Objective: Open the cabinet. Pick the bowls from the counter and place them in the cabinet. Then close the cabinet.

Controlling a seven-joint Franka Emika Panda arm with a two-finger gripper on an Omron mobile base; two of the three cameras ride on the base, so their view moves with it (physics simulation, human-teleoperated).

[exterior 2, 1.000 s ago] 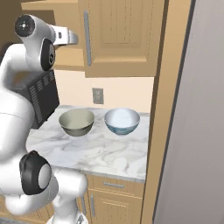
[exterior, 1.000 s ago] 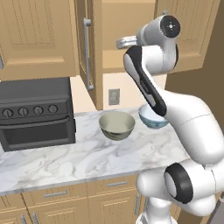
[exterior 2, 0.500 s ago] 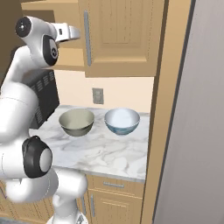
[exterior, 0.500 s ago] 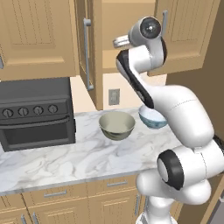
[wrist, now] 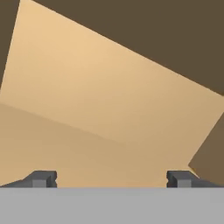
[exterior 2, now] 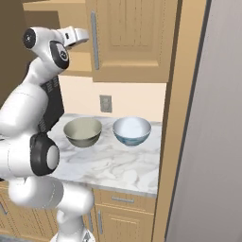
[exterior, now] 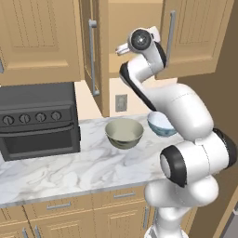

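End effector: jaws spread wide, holding nothing, touching nothing, raised at the cabinet opening and facing its bare interior. The left cabinet door stands swung open, the right only partly, so the opening step appears incomplete. The olive bowl and white bowl sit side by side on the counter, untouched, well below the end effector. Outstanding, in my judgement: finishing the opening, both bowl transfers and closing the doors.
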